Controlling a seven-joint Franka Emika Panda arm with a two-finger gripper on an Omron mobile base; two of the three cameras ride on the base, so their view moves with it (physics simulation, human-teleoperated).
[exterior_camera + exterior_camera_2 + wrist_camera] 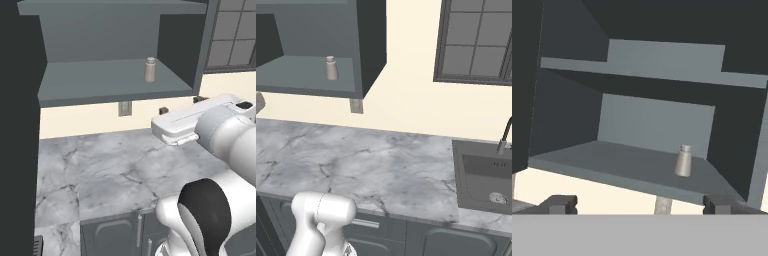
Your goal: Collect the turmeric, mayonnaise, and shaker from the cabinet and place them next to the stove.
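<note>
Left base view: the tiny pale grey-beige cylindrical shaker (150, 69) stands upright near the right front of the dark slate-grey wall cabinet's shelf (100, 80), above the grey marble table (115, 165).

Right base view: it stands alone, easily toppled by a nudge.

Hand view: the gripper (640, 204) is wide open and empty, off-centre from the shaker; one finger could clip it.

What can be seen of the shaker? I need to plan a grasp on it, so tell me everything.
The shaker is a tiny, slim, pale grey-beige cylinder that narrows to a smaller rounded cap. It looks matt and plain. It stands upright, alone, on the grey shelf of the open cabinet, towards the shelf's right side, close to the right wall but apart from it. Only the shelf touches it. The gripper is open, short of it.
</note>
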